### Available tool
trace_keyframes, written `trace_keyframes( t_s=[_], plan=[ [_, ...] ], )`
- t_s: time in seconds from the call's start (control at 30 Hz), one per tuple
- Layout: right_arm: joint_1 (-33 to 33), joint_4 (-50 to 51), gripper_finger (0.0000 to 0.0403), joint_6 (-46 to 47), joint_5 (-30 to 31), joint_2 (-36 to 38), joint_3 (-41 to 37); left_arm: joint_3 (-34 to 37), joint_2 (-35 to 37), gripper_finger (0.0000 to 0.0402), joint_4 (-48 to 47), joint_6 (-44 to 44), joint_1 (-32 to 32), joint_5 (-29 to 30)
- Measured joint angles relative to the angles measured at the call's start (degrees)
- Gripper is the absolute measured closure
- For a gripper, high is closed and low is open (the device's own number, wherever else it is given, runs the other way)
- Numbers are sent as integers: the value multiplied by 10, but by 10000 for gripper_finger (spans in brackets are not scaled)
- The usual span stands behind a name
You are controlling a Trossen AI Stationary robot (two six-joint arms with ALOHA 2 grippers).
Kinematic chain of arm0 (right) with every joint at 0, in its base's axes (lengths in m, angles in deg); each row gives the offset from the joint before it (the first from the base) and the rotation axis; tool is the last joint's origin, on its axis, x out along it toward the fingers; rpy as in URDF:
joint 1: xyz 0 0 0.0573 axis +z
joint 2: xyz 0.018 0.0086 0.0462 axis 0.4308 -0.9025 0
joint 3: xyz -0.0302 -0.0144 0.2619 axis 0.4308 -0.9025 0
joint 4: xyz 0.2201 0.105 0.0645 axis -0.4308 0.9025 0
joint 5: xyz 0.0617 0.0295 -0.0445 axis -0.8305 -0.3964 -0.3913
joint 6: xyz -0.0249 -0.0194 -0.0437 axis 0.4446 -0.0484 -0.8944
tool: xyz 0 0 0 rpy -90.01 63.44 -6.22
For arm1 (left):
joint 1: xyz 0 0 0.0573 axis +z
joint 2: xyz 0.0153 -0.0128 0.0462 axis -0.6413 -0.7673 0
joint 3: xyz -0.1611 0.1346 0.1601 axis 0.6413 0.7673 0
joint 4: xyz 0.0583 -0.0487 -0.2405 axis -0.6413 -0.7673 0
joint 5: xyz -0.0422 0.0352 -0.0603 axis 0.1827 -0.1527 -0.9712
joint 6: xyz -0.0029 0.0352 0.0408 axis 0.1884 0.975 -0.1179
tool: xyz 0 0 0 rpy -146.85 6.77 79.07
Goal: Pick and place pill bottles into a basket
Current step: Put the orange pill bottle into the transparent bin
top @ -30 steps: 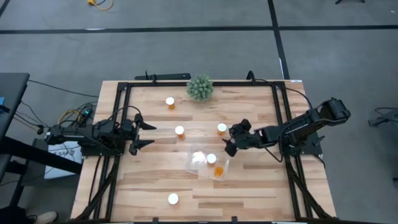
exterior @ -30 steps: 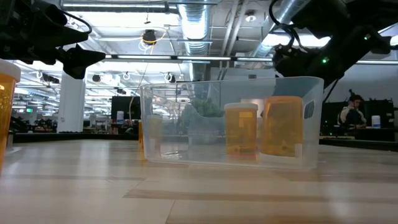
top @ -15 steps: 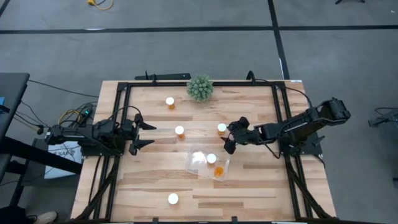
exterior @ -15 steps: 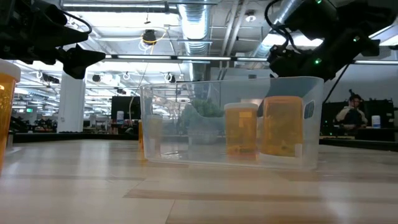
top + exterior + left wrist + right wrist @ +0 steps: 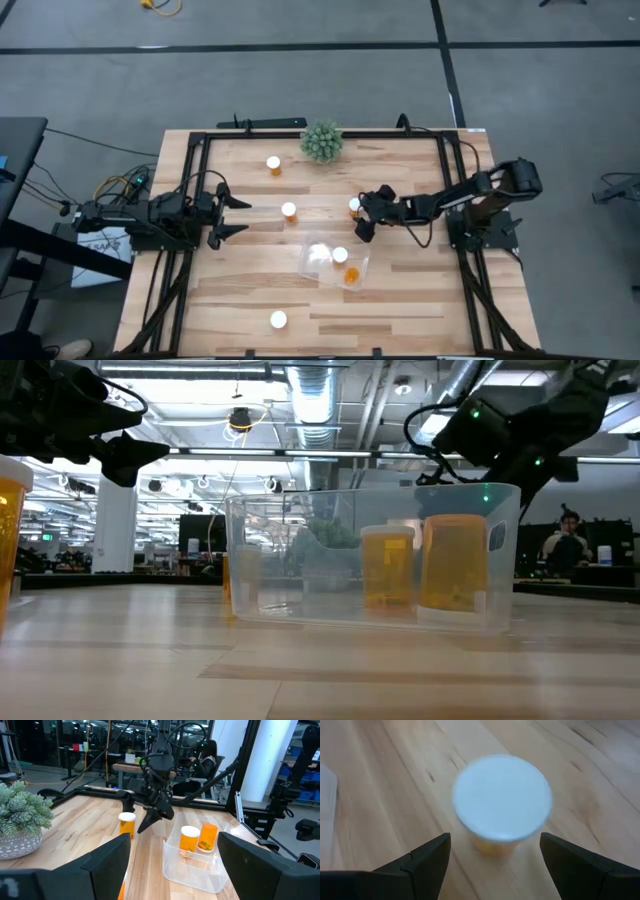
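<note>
A pill bottle [image 5: 502, 797] with a white cap stands upright on the wooden table, just ahead of my right gripper [image 5: 495, 837]. That gripper is open, with a finger on either side of the bottle and apart from it. In the high view the same bottle [image 5: 354, 207] stands mid-table, right at my right gripper [image 5: 362, 218]. The clear basket [image 5: 335, 262] rests flat on the table nearer the front edge and holds two bottles [image 5: 388, 565], [image 5: 455, 560]. My left gripper [image 5: 232, 215] waits open at the table's left.
Other pill bottles stand loose: one at the far left-centre [image 5: 273, 164], one mid-table [image 5: 289, 211], one near the front edge [image 5: 277, 320]. A spiky green plant [image 5: 321, 142] stands at the far edge. A black metal frame [image 5: 455, 180] borders the table.
My right gripper has gone toward the table's left edge and down, slanting more steeply, until its open fingers stand at the mid-table bottle. The gap between its fingers has stayed the same. No bottle and no basket has moved.
</note>
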Motion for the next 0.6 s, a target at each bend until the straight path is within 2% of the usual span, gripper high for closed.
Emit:
trace_keyframes(
  t_s=[0.2,0.43,0.6],
  plan=[
    [0,-54,104,-12,0,-26,0,0,0,111,0,0,0,0],
    [-17,-65,104,-38,2,-17,1,0,0,111,0,0,0,0],
    [-32,-64,123,-42,0,-12,1,0,0,111,0,0,0,0]
  ],
)
